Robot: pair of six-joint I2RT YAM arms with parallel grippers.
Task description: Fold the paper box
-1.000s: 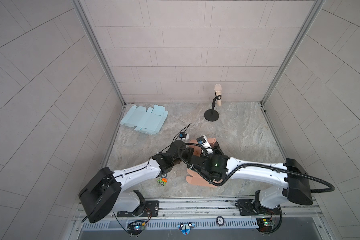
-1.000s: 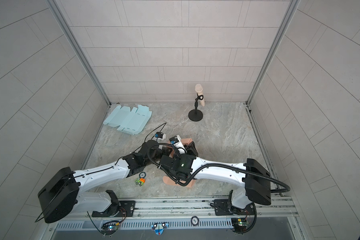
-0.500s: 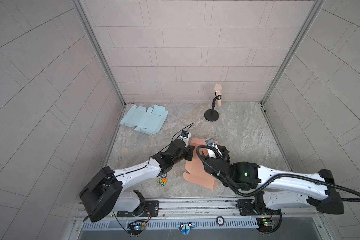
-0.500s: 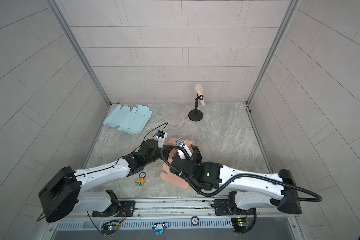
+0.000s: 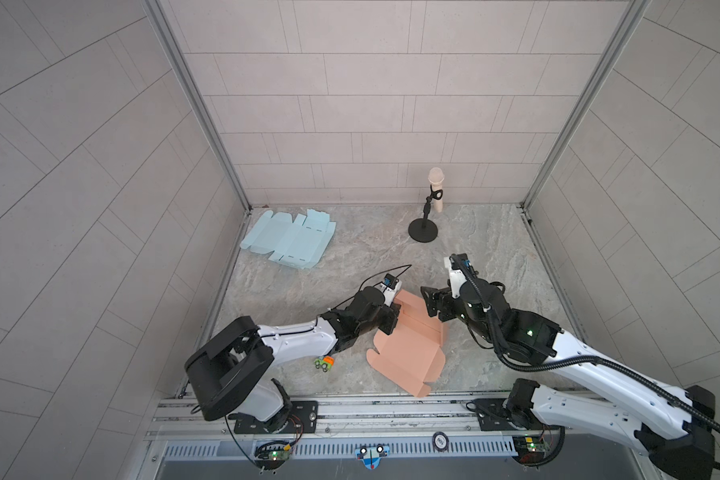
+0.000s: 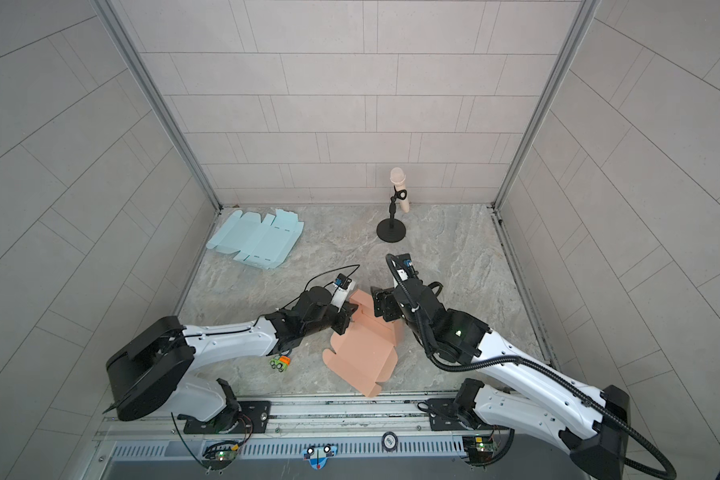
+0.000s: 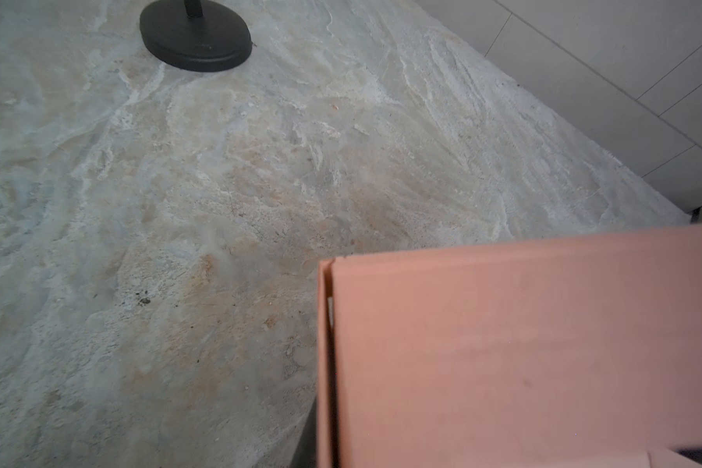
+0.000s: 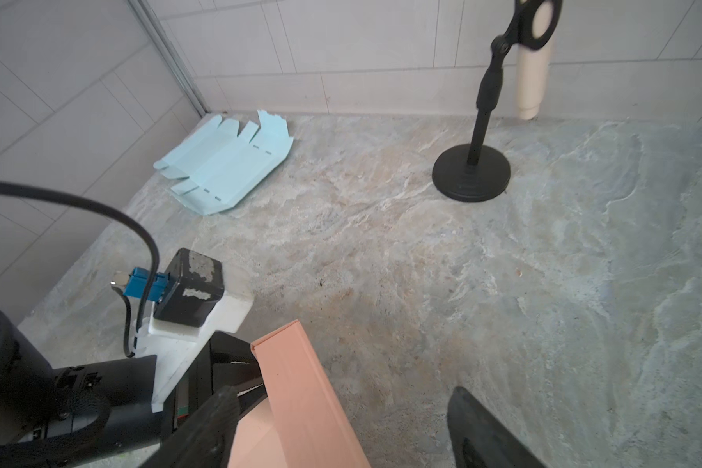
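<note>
Marbled tabletop (image 5: 350, 266) bears the paper box (image 5: 408, 353), left end effector (image 5: 393, 318) pinching it, right end effector (image 5: 431, 304) wide.

A stone-patterned table (image 5: 350, 266), mottled grey and beige, carries four things. A flat pale blue box blank lies near its back left corner. A microphone stand (image 5: 423, 230) is upright on a round black base close to the back edge, right of the middle. A salmon paper box (image 5: 408, 353), partly folded with a wall raised on its far side, lies at the middle of the front edge. A small green and orange toy car (image 5: 323, 363) sits just left of it, apart from it.
</note>
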